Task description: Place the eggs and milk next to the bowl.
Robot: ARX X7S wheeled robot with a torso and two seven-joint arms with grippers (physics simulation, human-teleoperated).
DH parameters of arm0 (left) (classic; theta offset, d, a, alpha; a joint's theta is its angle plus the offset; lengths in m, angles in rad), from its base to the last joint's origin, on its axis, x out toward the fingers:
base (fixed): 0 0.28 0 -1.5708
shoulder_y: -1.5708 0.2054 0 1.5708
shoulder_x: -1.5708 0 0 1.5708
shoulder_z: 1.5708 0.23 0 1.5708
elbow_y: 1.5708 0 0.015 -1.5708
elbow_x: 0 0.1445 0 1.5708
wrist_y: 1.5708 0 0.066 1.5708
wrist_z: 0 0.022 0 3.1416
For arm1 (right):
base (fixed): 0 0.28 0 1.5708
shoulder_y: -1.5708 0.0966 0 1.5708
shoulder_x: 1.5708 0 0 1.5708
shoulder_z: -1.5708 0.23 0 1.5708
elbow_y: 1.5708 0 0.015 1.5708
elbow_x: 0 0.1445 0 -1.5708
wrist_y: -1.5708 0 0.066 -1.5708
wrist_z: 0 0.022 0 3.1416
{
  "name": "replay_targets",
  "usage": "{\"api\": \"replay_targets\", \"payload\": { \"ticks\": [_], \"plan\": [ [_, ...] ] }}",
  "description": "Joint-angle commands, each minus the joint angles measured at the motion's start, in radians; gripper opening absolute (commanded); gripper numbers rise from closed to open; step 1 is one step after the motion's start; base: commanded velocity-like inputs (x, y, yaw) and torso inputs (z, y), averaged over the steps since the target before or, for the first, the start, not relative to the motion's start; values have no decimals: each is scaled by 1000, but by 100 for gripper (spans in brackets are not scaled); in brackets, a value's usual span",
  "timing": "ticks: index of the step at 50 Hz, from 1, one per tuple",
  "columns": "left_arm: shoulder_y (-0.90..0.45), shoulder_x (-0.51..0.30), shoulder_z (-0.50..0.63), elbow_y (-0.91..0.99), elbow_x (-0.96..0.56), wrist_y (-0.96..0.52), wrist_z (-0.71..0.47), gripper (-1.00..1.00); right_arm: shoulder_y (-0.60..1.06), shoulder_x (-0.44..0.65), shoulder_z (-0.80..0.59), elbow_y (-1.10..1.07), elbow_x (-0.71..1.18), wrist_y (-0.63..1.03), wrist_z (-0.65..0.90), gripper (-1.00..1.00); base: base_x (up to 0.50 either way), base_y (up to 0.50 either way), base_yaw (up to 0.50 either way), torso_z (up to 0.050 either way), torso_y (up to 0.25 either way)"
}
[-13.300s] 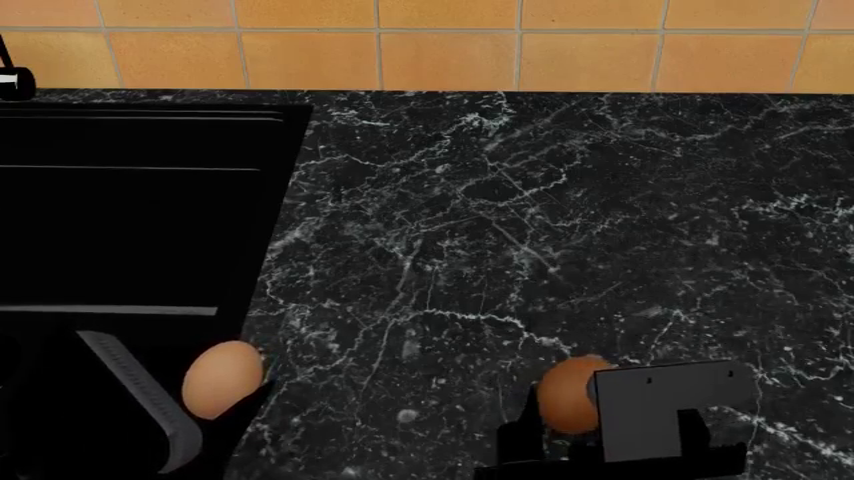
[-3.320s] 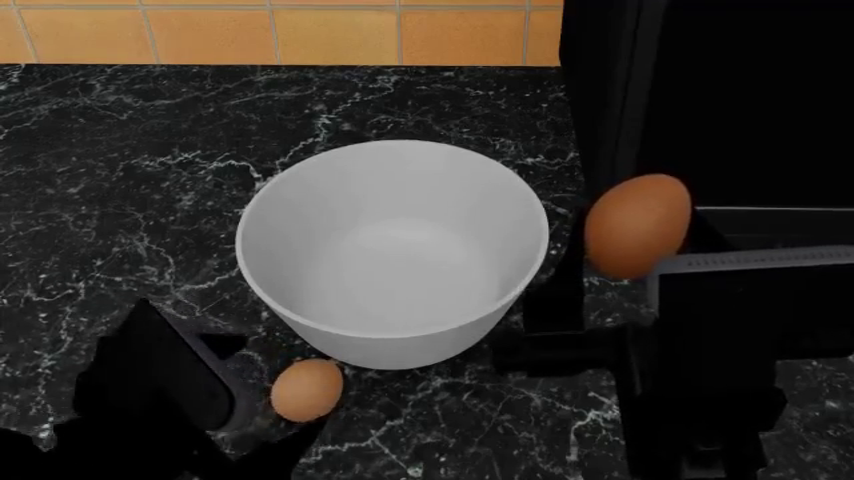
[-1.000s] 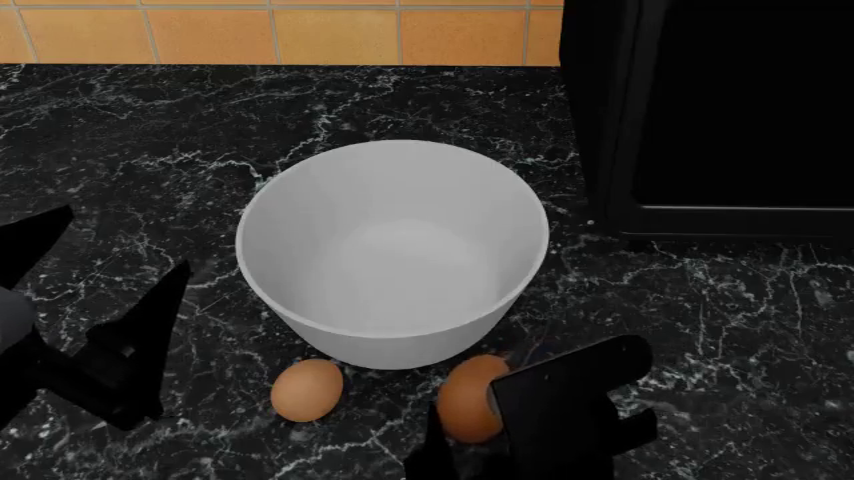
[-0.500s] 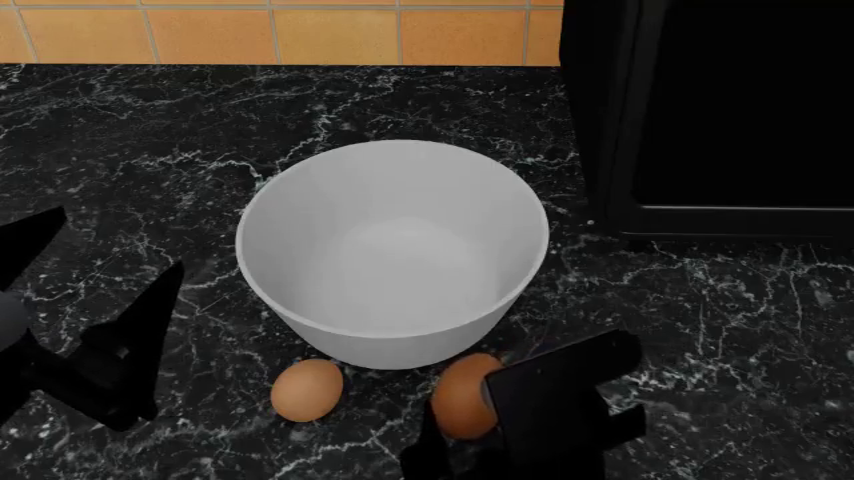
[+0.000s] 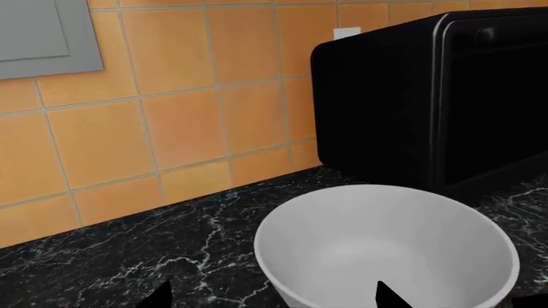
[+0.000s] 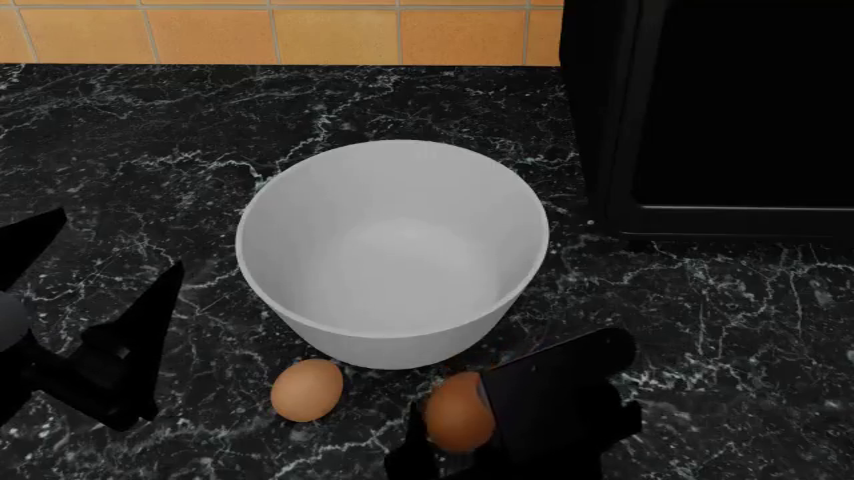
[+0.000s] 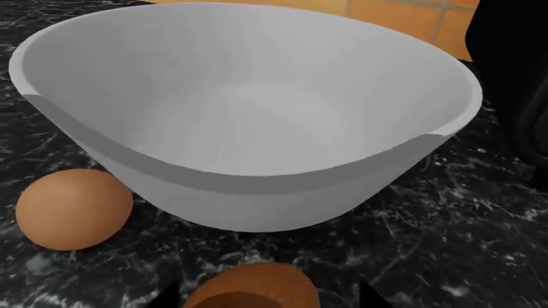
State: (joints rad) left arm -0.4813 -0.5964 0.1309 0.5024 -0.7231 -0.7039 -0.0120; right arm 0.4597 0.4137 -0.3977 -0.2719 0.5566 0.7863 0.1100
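Now | right gripper (image 6: 461,440) clamps the darker reddish-brown egg (image 6: 458,423) at 5 o'clock of the large white bowl (image 6: 391,250), pale tan egg (image 6: 306,389) at 7 | risk: released egg rolls on black marble counter (image 6: 160,160) | left gripper (image 6: 94,330) spread, empty | left wrist shows part of black microwave's (image 5: 445,96) front; milk unseen.

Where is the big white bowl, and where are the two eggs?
bowl (image 6: 394,255), head view, on its inside wall.
paler egg (image 6: 306,390), head view, middle of the shell, lying on the counter.
darker egg (image 6: 458,412), head view, on its visible side, at the right gripper.
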Motion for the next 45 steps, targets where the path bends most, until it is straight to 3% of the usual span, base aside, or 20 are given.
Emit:
{"api": "replay_targets", "payload": {
  "ticks": [1,21,45],
  "plan": [
    [-3,-1,3,0,-1,1,-2,100,1,4,-6,-5,-7,3,-9,100,0,0,0,0,0],
    [1,-10,-7,12,-13,-2,-11,100,16,13,0,-53,15,38,8,100,0,0,0,0,0],
    [-14,-2,11,2,-9,2,-10,100,-15,78,91,-318,115,160,108,100,0,0,0,0,0]
  ]
}}
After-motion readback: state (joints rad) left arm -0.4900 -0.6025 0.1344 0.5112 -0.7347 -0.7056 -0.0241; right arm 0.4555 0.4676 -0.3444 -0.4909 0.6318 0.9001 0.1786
